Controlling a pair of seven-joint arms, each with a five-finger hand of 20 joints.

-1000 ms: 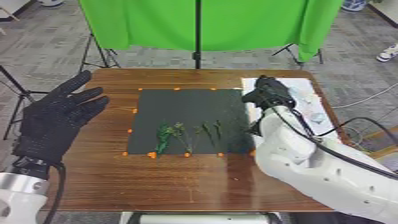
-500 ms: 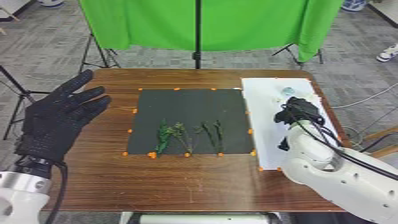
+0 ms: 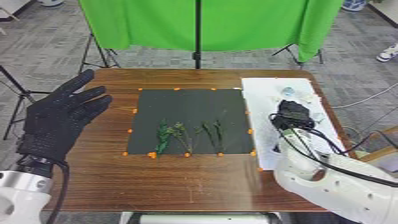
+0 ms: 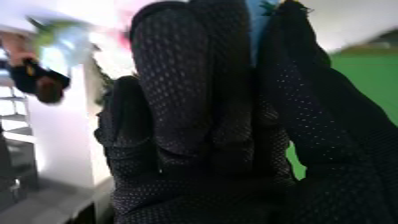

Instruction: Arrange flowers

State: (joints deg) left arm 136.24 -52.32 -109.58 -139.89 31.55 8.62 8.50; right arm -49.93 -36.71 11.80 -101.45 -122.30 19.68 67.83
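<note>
Flowers (image 3: pixel 180 134) lie as four separate green stems on the nearer half of the black mat (image 3: pixel 182 105), side by side, on the worktop (image 3: pixel 191 187). Their long axes run roughly from the robot's side toward the far side. The leftmost, a dark leafy stem (image 3: pixel 163 136), lies almost straight along that line. Just beside it, a branched stem (image 3: pixel 187 142) slants, its spread head pointing away from the robot and somewhat left, its bare end pointing toward the robot. Of the two thin stems to the right, the nearer to it leans its far end leftward, while the rightmost runs nearly straight.

The right hand (image 3: pixel 296 115) is over the white sheet (image 3: pixel 258 102), to the right of the mat and well apart from the stems. In the right wrist view its fingers (image 4: pixel 173 85) are curled close together, with the thumb alongside; whether anything is pinched at their tips cannot be told. Small pale things (image 3: pixel 287 91) lie on the sheet beyond the hand, too small to make out.

The left hand (image 3: pixel 49 122) is at the worktop's left side, its fingers straight and spread, pointing away from the robot. Orange marks (image 3: pixel 153 155) edge the mat.
</note>
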